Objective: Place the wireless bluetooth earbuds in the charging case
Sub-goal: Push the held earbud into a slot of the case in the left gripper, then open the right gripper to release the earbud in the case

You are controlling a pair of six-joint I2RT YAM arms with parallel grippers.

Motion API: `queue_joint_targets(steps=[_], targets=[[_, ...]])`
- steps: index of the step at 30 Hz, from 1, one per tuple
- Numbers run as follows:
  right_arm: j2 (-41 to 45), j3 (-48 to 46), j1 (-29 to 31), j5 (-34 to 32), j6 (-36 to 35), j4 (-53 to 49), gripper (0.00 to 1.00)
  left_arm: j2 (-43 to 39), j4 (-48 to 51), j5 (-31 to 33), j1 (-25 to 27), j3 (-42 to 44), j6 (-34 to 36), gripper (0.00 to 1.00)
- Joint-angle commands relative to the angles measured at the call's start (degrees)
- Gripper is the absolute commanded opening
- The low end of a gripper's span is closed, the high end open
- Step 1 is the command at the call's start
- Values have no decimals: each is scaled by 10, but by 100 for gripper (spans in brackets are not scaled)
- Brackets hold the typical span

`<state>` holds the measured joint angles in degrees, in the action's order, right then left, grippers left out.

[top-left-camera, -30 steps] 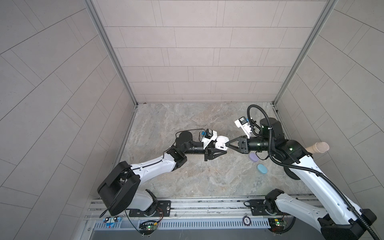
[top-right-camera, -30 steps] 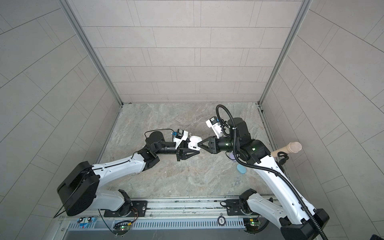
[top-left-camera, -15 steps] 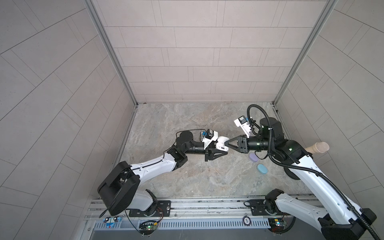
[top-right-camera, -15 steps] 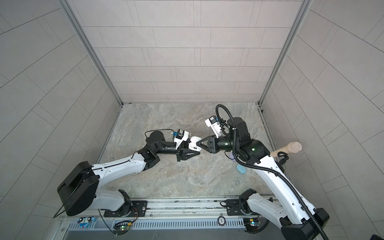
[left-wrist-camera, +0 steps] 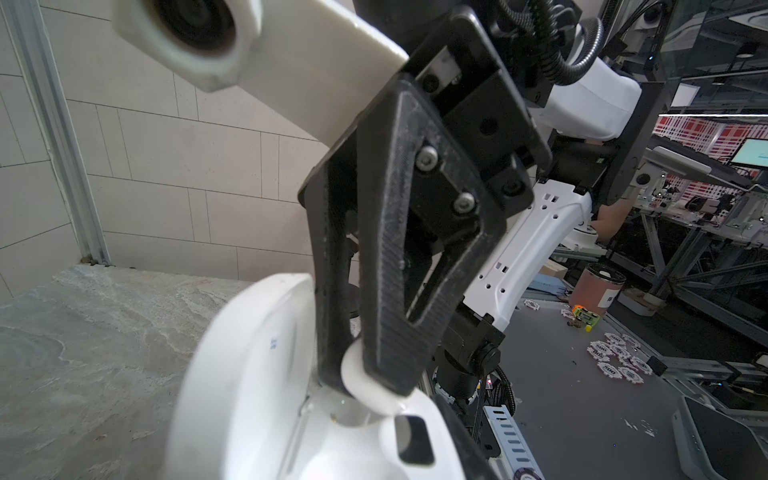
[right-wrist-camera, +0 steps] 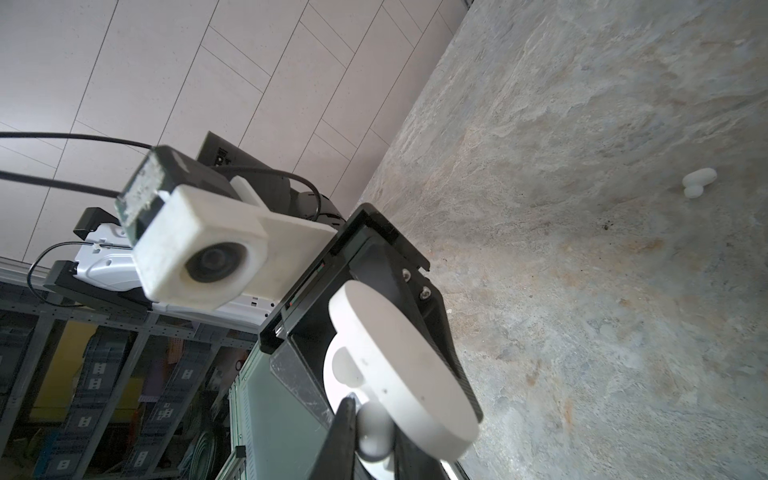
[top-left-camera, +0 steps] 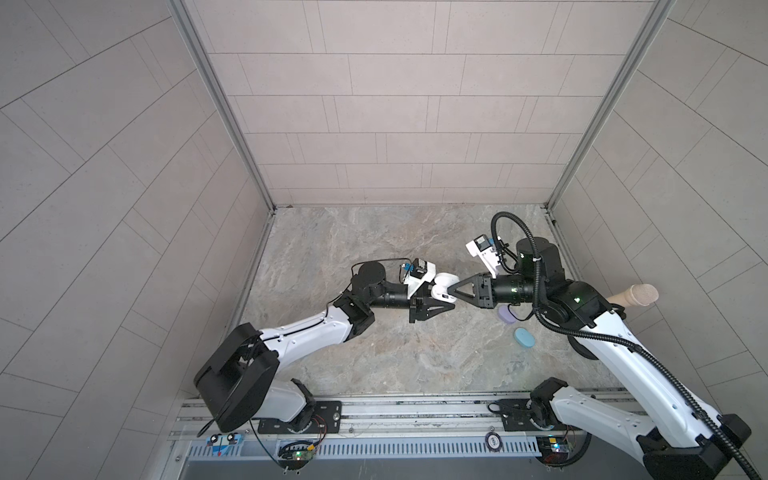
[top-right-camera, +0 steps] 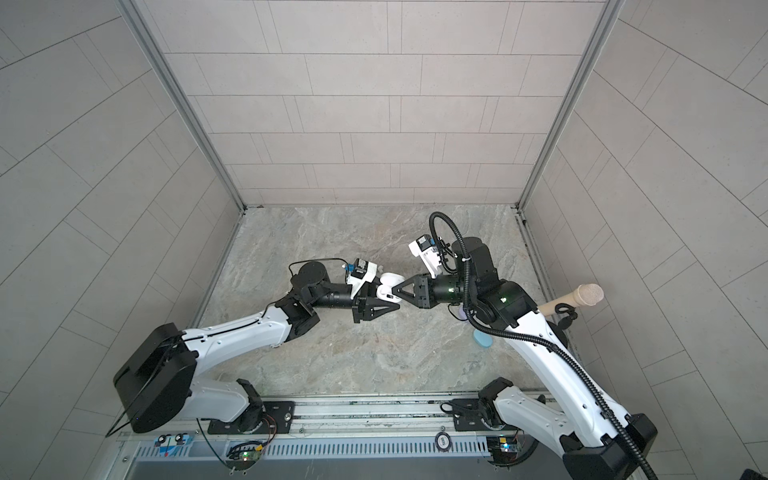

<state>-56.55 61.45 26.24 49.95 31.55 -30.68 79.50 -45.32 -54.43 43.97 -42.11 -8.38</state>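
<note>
Nearest to my side of the table (top-left-camera: 415,365), a light blue case (top-left-camera: 524,337) lies on the stone surface beside the right arm. Just behind it, a lilac case (top-left-camera: 508,314) is partly hidden under the wrist of that arm. Farther in, over the middle of the table, the two claws meet tip to tip. The left gripper (top-left-camera: 441,298) is clamped on the white charging case (top-left-camera: 445,283) and holds it with the lid swung open. The right gripper (left-wrist-camera: 362,380) is closed on one white earbud (left-wrist-camera: 372,395), pinched between its two black fingertips. This bud touches the open inside of the case, at the edge of a socket; I cannot tell if it is fully seated. In the right wrist view I also see a second white earbud (right-wrist-camera: 700,185). It lies alone on the table beyond the case, well apart from both claws.
</note>
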Motion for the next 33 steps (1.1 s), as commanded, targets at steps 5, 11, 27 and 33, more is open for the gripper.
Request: queue_joint_targets(steps=[5, 11, 27, 33], targets=[[7, 3, 4, -2, 4, -8, 16, -25, -26, -8, 3, -10, 0, 11], [7, 15, 4, -6, 5, -14, 27, -28, -28, -11, 4, -10, 0, 11], [-1, 38, 14, -33, 16, -7, 47, -26, -23, -23, 7, -11, 0, 11], [-2, 48, 17, -44, 12, -8, 52, -24, -26, -24, 10, -11, -2, 11]])
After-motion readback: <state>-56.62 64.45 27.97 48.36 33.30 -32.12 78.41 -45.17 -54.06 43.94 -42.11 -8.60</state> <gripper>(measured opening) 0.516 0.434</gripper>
